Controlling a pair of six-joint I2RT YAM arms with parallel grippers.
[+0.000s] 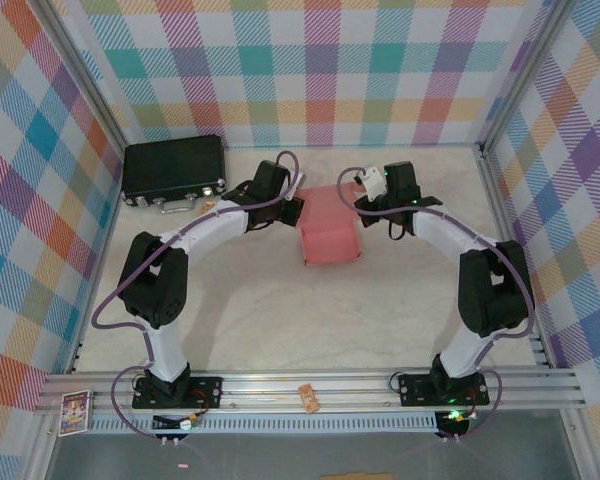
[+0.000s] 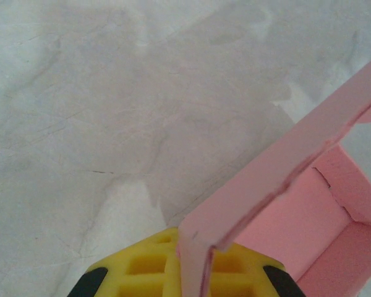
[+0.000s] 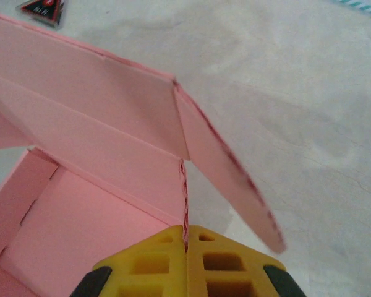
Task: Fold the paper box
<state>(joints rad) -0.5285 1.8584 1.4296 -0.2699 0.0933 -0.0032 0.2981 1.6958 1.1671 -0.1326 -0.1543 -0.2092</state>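
The paper box [image 1: 329, 232], salmon-pink card partly folded into a small open box, sits mid-table between the two arms. My left gripper [image 1: 292, 212] is at its left side. In the left wrist view the yellow fingers [image 2: 145, 266] are shut on the edge of a pink box wall [image 2: 266, 185]. My right gripper [image 1: 363, 203] is at the box's right side. In the right wrist view its yellow fingers [image 3: 154, 263] pinch the edge of a pink wall [image 3: 111, 161], with a loose side flap [image 3: 229, 179] hanging to the right.
A black hard case [image 1: 174, 170] with metal latches lies at the back left, just behind the left arm. Checked walls enclose the table on three sides. A small card [image 1: 74, 412] lies on the front rail at the left.
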